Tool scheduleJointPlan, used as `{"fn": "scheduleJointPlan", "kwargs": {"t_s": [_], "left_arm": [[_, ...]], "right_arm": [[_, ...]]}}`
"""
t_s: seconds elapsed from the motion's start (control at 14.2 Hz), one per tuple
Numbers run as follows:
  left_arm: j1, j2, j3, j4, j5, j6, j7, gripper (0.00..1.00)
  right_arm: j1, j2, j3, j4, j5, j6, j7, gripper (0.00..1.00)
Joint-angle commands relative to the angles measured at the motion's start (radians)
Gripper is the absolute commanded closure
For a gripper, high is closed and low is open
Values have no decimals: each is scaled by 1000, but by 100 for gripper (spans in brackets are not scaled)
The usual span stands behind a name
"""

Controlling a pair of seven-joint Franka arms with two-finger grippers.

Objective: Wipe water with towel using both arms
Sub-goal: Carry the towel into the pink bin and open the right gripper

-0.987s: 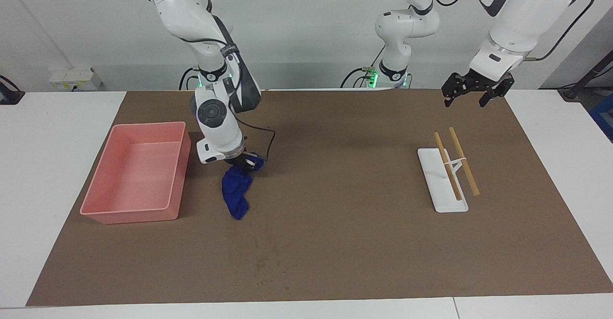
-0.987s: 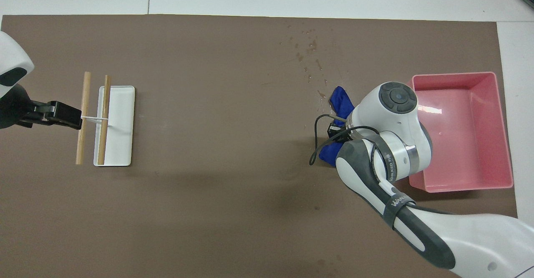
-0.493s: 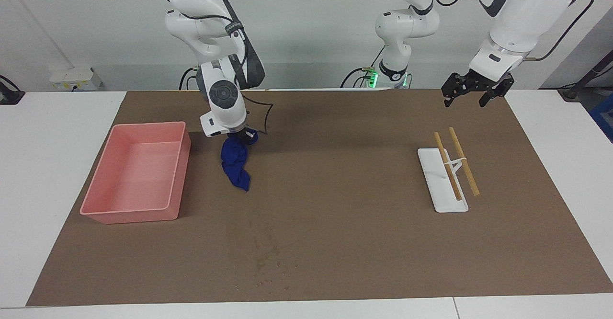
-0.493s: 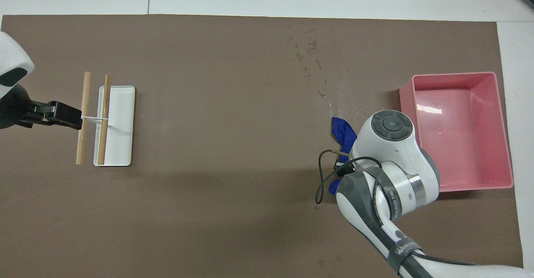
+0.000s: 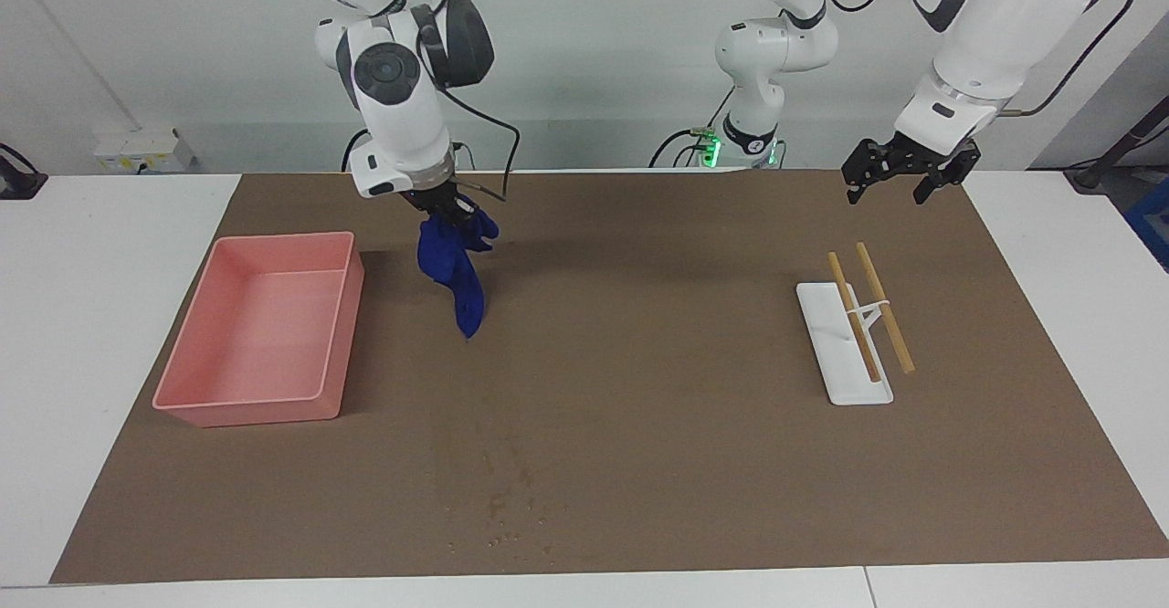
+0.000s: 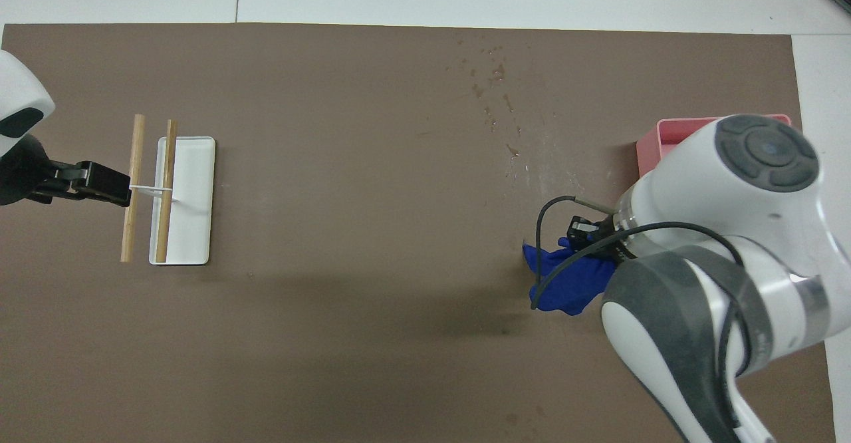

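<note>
My right gripper [image 5: 451, 213] is shut on the top of the blue towel [image 5: 450, 266], which hangs down over the brown mat beside the pink tray [image 5: 256, 399]. In the overhead view the right arm covers most of the gripper [image 6: 589, 233], and the towel [image 6: 565, 281] shows under it. The water [image 5: 510, 506] is a scatter of small dark specks on the mat, farther from the robots than the towel; it also shows in the overhead view [image 6: 494, 89]. My left gripper [image 5: 886, 190] waits open and empty, raised over the mat near the rack, and shows in the overhead view too [image 6: 106, 185].
A white rack with two wooden sticks [image 5: 845, 354] stands toward the left arm's end; it shows in the overhead view [image 6: 193, 197]. The pink tray's corner [image 6: 655, 134] peeks out from under the right arm. A slim white arm with a green-lit base [image 5: 754, 69] stands at the robots' edge.
My right gripper has risen and drawn back toward the robots with the towel, lifting it off the mat and away from the water. The left arm has not moved.
</note>
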Motion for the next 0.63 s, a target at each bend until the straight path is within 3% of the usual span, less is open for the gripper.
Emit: {"fn": "scheduleJointPlan", "kwargs": {"t_s": [0.0,0.28,0.56], "left_arm": [[-14,-27,14,-29,11,9,5,0],[-14,-27,14,-29,11,9,5,0],[-14,-25,14,-30,11,9,5,0]], "right_arm": [[-114,22,2,116,2,-30,-116,100],[-265,33,-4,168,-31,-10,-350,100],[-427,21,-4,77,-42,47,-624,100]]}}
